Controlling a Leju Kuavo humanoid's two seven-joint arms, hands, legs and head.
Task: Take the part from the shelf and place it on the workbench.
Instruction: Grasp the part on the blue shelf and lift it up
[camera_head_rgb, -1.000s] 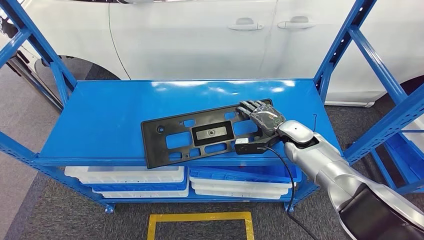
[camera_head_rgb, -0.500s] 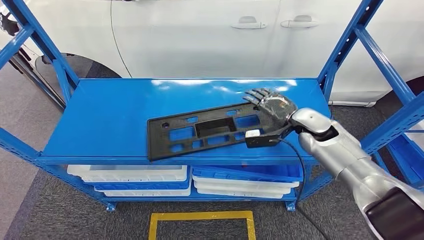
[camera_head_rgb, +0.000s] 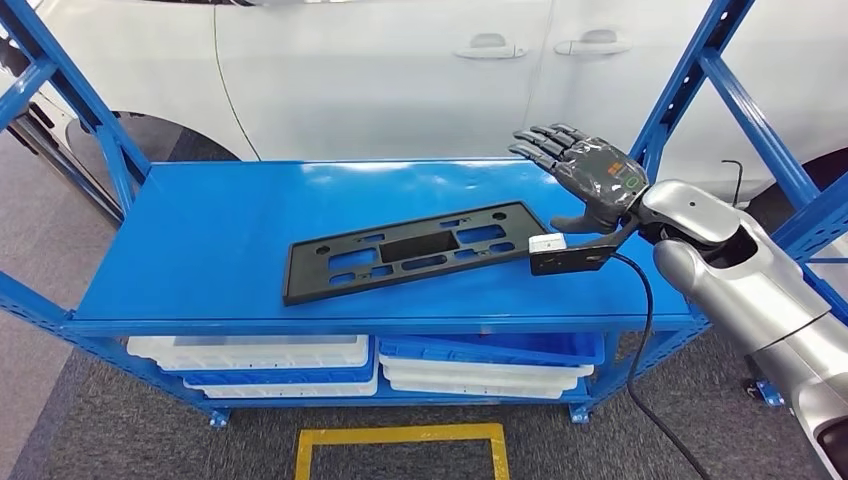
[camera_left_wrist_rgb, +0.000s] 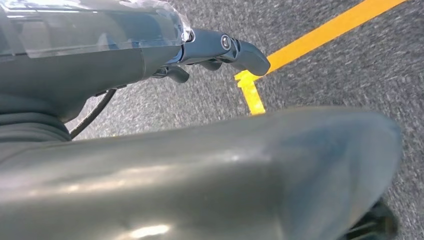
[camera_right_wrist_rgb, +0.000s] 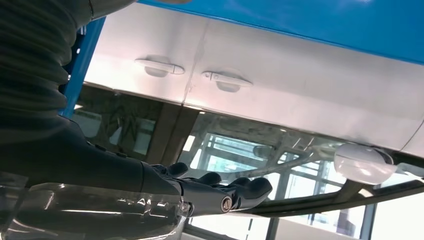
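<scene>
The part (camera_head_rgb: 405, 251), a flat black perforated plate, lies on the blue shelf (camera_head_rgb: 220, 230), its near long edge just inside the shelf's front lip. It sits down and to the left of the right hand (camera_head_rgb: 590, 172), its closest end near the small camera bracket under the wrist.

That hand hovers above the shelf with fingers spread and nothing in them, clear of the plate. The step in hand looks like drawing back from the plate, and a plate this thin and flat will likely resist a pinch from above. A sound approach for any new grip would be to lower the hand to the plate's closest end, tip or slide that end up, then close fingers over and thumb under.

The left hand (camera_left_wrist_rgb: 220, 47) hangs over grey floor; its fingers are open.

Beyond the right hand stands a white car (camera_head_rgb: 400, 70).
</scene>
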